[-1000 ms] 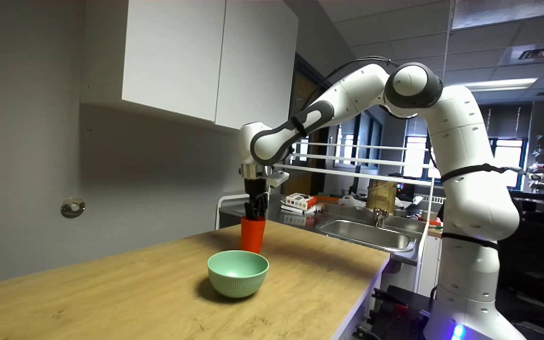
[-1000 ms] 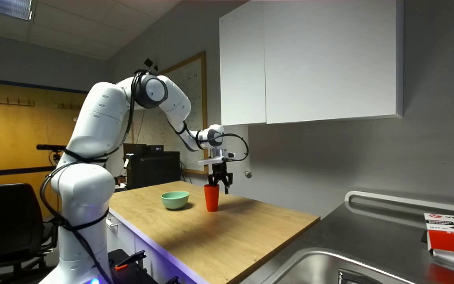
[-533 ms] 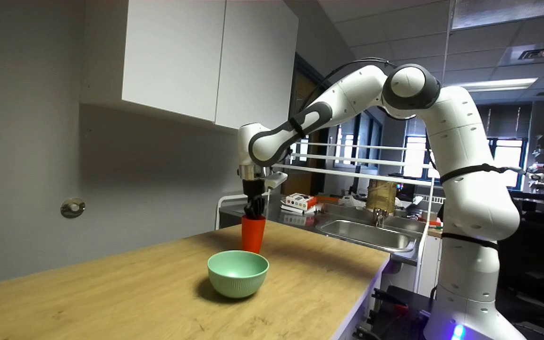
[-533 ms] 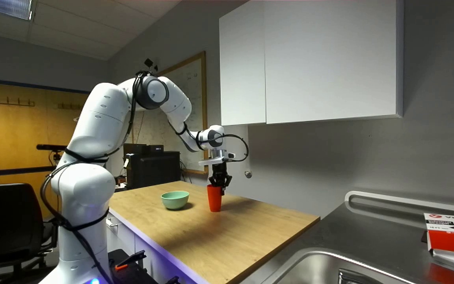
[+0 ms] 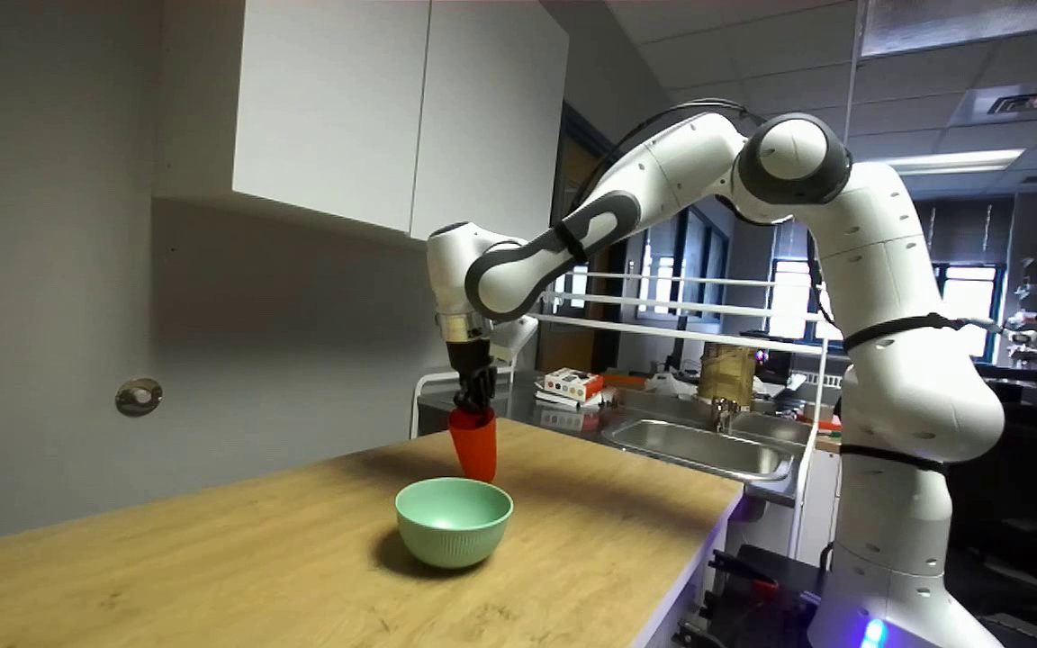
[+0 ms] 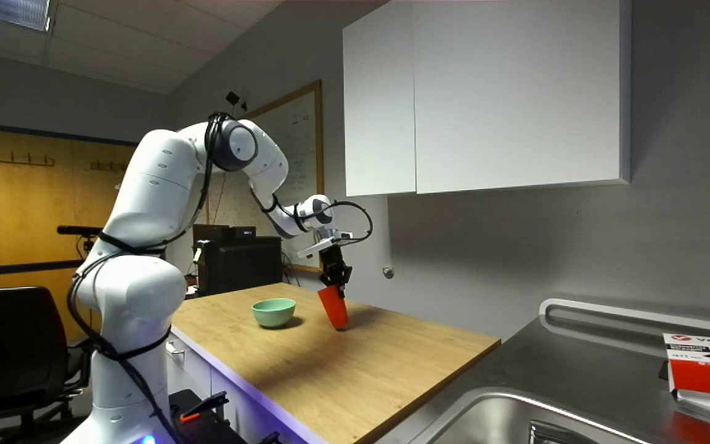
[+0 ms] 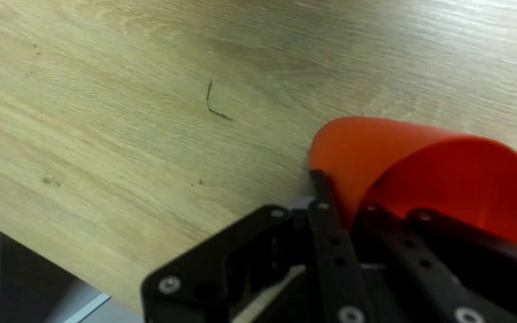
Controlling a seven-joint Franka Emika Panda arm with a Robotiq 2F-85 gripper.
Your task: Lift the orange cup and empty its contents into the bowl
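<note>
The orange cup (image 5: pixel 473 446) tilts in both exterior views, and its base is at or very near the tabletop; whether it touches I cannot tell. In an exterior view the cup (image 6: pixel 334 307) leans with its mouth toward the bowl (image 6: pixel 273 312). My gripper (image 7: pixel 347 207) is shut on the cup's wall, one finger outside and one inside the rim. Through its mouth, the cup (image 7: pixel 460 179) shows a plain red interior, partly covered by the inner finger. The pale green bowl (image 5: pixel 454 531) stands upright on the table, a short way from the cup. It is out of the wrist view.
A wooden table (image 5: pixel 239 576) carries both things. White wall cabinets (image 5: pixel 329 108) hang above its back side, close to the arm. Beyond the table's end lie a metal sink (image 5: pixel 707 447) and a red and white box (image 6: pixel 707 367).
My gripper has shut on the cup's rim. The cup shifted slightly, then went from upright to tilted as the wrist moved toward the bowl's side. The bowl stayed put.
</note>
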